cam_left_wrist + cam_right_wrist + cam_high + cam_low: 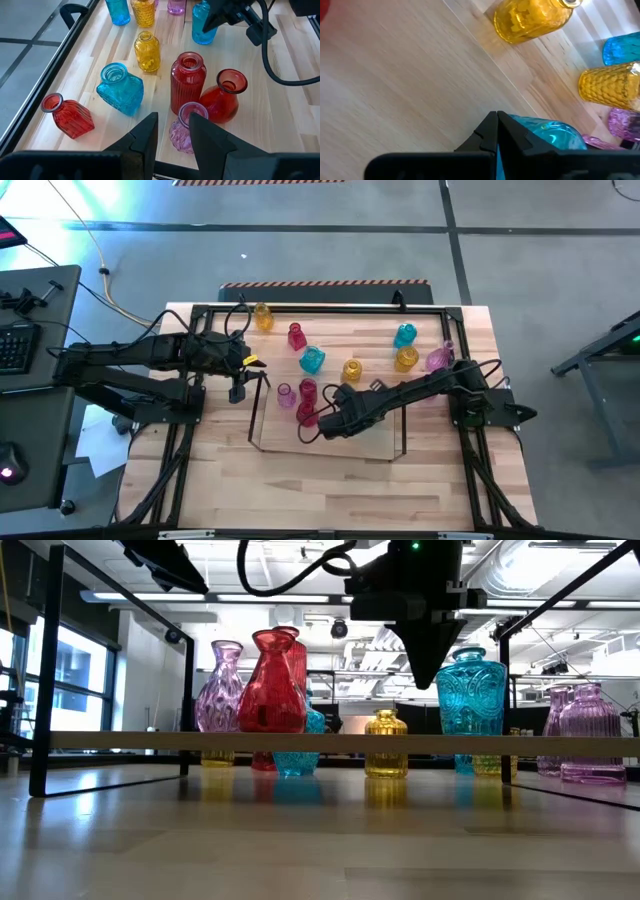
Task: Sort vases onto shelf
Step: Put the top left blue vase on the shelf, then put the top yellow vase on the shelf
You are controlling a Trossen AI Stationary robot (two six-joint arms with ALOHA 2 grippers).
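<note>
- We saw the shelf (262, 442) on the wooden worktop (330, 490), toward its front middle, with a pink vase (285, 395), a ribbed red vase, a round red vase and a cyan vase standing on it.
- The right gripper (338, 396) hung over the shelf just beside the cyan vase, fingers pressed together, empty.
- The left gripper (237, 390) hovered at the shelf's left end, fingers (145, 137) narrowly apart, holding nothing, pink vase just beyond them.
- Other vases stood behind the shelf: cyan (312, 360), amber (351, 370), red (296, 336), and more farther right.
</note>
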